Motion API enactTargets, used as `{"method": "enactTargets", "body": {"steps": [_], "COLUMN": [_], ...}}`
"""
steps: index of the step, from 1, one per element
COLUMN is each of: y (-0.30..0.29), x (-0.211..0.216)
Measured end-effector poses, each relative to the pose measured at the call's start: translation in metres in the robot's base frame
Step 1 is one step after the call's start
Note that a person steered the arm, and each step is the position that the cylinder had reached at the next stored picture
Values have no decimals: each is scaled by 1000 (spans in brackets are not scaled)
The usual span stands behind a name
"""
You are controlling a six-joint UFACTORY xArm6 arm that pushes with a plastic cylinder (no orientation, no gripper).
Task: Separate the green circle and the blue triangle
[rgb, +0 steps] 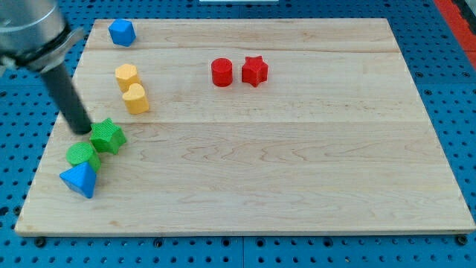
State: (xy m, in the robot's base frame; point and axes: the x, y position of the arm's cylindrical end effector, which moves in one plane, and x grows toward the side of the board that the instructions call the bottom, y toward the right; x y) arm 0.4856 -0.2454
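Observation:
The green circle (82, 155) lies near the board's left edge, low in the view. The blue triangle (79, 180) touches it just below. A green star (108, 136) touches the circle at its upper right. My tip (82, 130) is at the end of the dark rod, just left of the green star and just above the green circle.
A blue block (121, 33) sits at the top left corner. Two yellow blocks (127, 76) (136, 98) stand together above the green star. A red cylinder (222, 72) and a red star (254, 71) sit at top centre. The wooden board (297, 164) lies on a blue pegboard.

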Motion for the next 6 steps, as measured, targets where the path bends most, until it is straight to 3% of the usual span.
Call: {"method": "enactTargets", "body": {"steps": [1, 3, 4, 5, 6], "y": [11, -7, 39, 74, 60], "x": [60, 59, 94, 84, 41]}}
